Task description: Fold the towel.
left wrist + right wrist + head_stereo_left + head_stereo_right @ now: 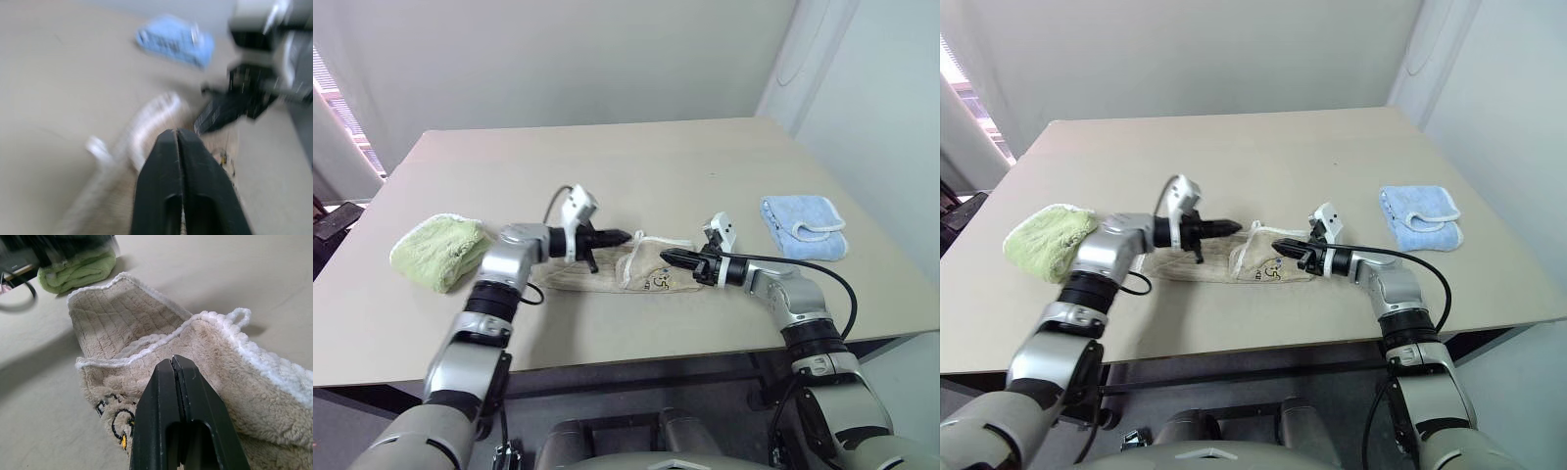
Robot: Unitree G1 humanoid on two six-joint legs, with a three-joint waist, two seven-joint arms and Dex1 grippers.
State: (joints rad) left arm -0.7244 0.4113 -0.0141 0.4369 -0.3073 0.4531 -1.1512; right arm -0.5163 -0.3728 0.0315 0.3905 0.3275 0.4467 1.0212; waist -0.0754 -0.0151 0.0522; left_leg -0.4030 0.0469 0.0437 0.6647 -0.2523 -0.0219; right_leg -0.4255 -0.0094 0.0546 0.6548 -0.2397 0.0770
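Note:
The towel, beige terry with white corded edging, lies folded into a long strip on the table between my two arms. Up close, its white loop and a small dark printed mark show. My left gripper hovers above the towel's left half, pointing right, its black fingers pressed together with nothing between them. At the towel's right end my right gripper points left just over the cloth. It is also shut and grips no cloth.
A fluffy light-green folded towel lies at the table's left. A light-blue folded towel with white trim lies at the right. The table stretches bare toward the wall; its front edge runs just below both arms.

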